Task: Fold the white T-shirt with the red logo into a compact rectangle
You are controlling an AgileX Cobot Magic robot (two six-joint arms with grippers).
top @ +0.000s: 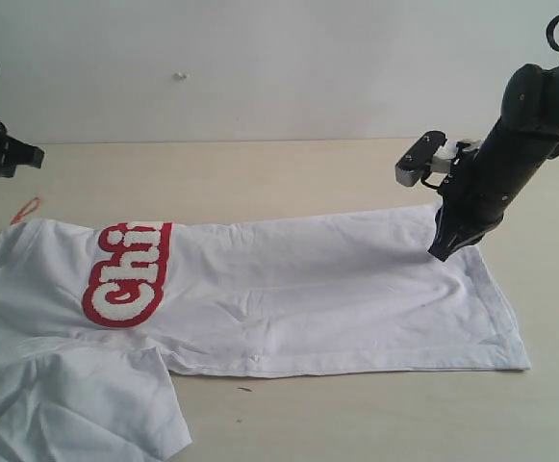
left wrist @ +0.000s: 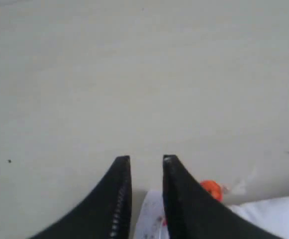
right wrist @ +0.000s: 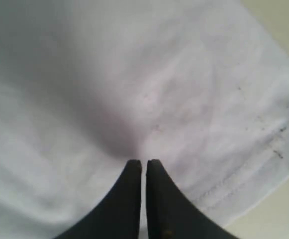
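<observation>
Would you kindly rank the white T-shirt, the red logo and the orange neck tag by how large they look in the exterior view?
1. white T-shirt: largest by far, even though the frame edge crops it.
2. red logo: clearly smaller, and only partly showing.
3. orange neck tag: smallest, a mere sliver.

Table (top: 289,173) behind the white T-shirt (top: 337,289) lies bare up to the wall (top: 260,67) — a wide lane across the mid. The front-right corner of the tabletop is free too, w/ a strip along the shirt's near edge. The right arm (top: 515,135) slants down over the cloth's far-right corner, right gripper (top: 443,252) tip at the fabric, blocking approach there. The left gripper (top: 35,154) hangs at the far-left edge above the tabletop, apart from the shirt. A sleeve (top: 87,404) fills the front-left corner — no bare table there
</observation>
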